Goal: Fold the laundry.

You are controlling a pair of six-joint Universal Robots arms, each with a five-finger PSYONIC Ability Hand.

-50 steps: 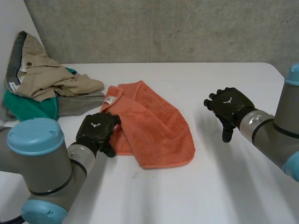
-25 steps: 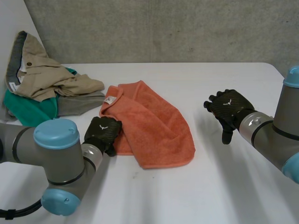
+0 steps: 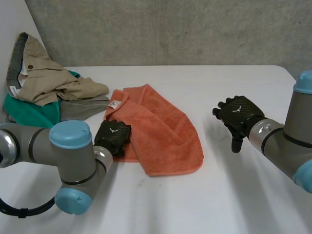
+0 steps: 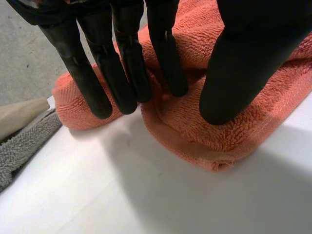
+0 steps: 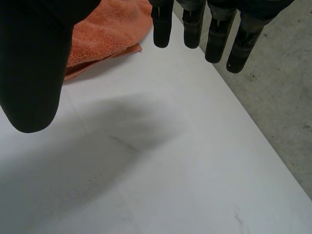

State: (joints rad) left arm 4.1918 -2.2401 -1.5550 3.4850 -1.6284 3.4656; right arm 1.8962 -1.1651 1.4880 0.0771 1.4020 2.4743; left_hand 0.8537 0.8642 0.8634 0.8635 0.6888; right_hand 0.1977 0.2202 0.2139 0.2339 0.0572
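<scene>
Count from head view: one orange towel [image 3: 161, 131], one clothes pile [image 3: 48, 85], two hands. Towel lies mid-worktop [image 3: 219, 195], folded over. The pile sits at the far left corner, just beside it. Left hand [image 3: 113, 136] rests on the towel's near left edge. Right hand [image 3: 236, 113] hovers over bare worktop, well apart from the towel.

Left wrist view: we see fingers [image 4: 122, 73] straight, tips down on the towel, thumb [image 4: 243, 63] pressing its doubled edge, a ridge of cloth between them, nothing curled round it.

Right wrist view: fingers [image 5: 192, 24] straight, spread from the thumb, holding nothing. We see a towel corner beyond the fingertips, untouched.
</scene>
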